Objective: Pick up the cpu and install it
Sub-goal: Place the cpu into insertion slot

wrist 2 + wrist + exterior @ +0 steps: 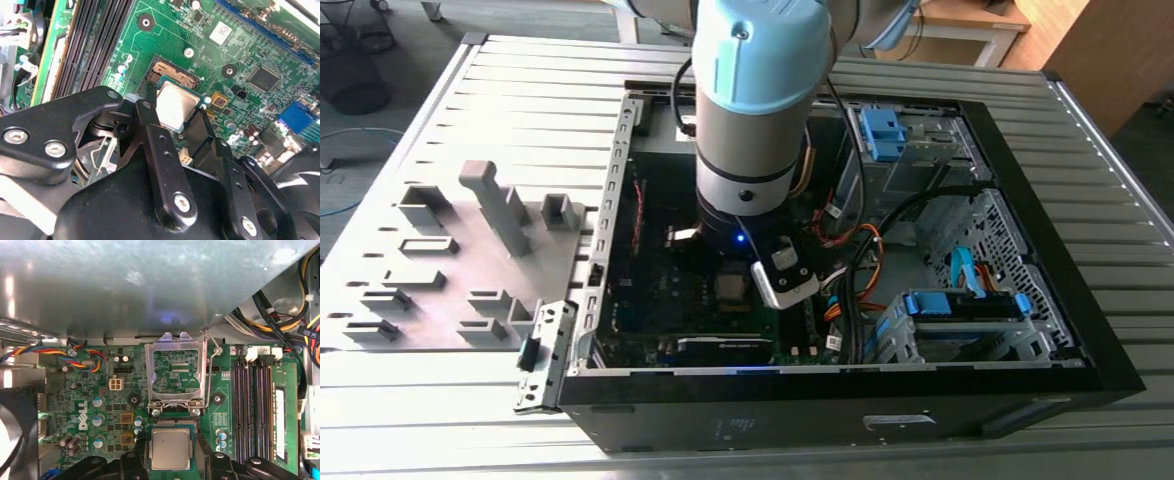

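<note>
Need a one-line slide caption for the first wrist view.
Wrist close-up: gripper holding the cpu just above the motherboard, with the socket's load plate hinged open.

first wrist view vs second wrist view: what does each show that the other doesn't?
First wrist view: the socket's metal frame hinged up, coloured cables, the grey case wall.
Second wrist view: linkage of the gripper up close, a black square chip, a white sticker.
Both: the cpu held in the jaws just off the socket, the green motherboard, the memory slots.
</note>
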`<state>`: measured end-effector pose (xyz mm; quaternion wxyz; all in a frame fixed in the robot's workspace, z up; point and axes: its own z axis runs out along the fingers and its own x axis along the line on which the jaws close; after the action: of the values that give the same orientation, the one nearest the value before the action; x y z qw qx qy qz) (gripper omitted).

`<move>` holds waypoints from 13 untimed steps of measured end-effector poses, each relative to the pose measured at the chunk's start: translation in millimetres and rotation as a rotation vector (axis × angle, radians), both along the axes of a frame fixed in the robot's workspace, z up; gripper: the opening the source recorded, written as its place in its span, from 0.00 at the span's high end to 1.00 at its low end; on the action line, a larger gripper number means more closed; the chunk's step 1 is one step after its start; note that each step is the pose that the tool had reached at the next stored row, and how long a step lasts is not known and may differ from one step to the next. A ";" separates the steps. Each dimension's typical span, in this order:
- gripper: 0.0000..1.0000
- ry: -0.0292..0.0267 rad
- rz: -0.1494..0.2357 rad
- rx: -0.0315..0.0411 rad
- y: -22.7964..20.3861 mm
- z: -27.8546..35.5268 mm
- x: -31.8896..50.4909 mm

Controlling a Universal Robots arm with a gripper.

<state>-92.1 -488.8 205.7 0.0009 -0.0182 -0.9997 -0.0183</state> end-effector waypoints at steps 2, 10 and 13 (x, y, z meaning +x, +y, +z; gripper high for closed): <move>0.53 0.0000 0.000 0.0000 -0.2 -1.4 1.0; 0.53 0.0000 0.000 -0.0001 -1.0 -4.7 3.9; 0.53 -0.0001 0.000 0.0001 -1.0 -5.1 4.1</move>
<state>-88.0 -489.9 200.6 0.0008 -0.0182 -0.9997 -0.0184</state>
